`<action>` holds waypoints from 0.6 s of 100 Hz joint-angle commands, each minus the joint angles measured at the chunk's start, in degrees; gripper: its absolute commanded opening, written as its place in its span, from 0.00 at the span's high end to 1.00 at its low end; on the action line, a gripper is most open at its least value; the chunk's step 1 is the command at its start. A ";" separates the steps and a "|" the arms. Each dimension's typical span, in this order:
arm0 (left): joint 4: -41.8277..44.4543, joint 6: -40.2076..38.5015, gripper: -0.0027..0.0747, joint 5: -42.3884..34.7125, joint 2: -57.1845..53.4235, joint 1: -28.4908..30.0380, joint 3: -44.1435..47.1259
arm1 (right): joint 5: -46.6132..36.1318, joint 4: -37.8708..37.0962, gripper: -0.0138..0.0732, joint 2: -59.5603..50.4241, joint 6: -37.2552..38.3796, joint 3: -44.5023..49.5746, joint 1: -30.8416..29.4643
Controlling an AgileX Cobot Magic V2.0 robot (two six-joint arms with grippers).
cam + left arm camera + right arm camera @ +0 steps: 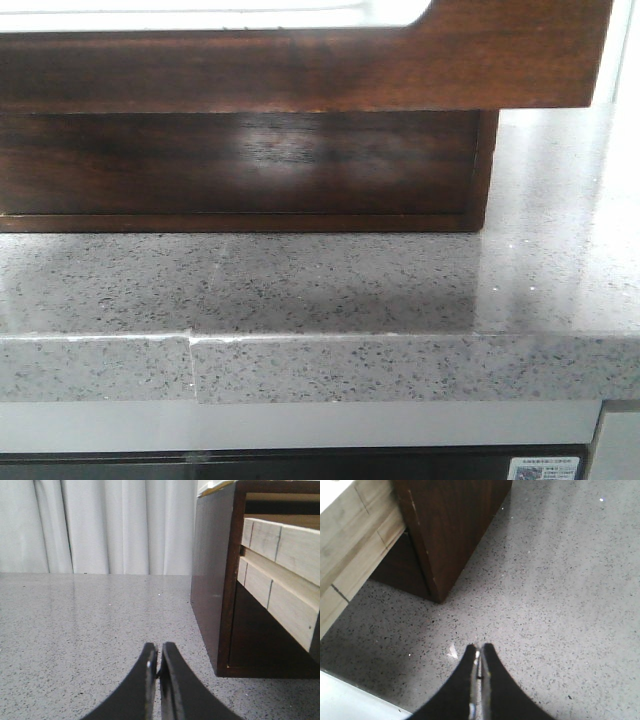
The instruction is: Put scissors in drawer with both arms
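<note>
The dark brown glossy drawer stands pulled out over the counter in the front view, its front showing white through a wide cutout along the top. Its pale wooden side shows in the left wrist view and the right wrist view. The scissors are in no view. My left gripper is shut and empty, low over the counter beside the cabinet's left side. My right gripper is shut and empty, above the counter near the cabinet's front corner. Neither gripper shows in the front view.
The dark brown cabinet stands on a speckled grey stone counter, whose front edge is near. A white curtain hangs behind the counter. A second pale board sits lower in the same drawer's side.
</note>
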 commanded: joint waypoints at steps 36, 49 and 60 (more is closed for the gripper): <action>-0.33 0.08 0.99 -4.77 -1.75 0.19 2.08 | -3.27 1.39 0.92 -0.15 -0.05 -1.42 -0.31; -0.33 0.08 0.99 -4.77 -1.75 0.19 2.08 | -4.97 0.88 0.92 -3.92 -0.38 0.25 0.04; -0.33 0.08 0.99 -4.77 -1.75 0.19 2.08 | -13.94 -0.86 0.92 -12.34 -0.50 6.43 -0.18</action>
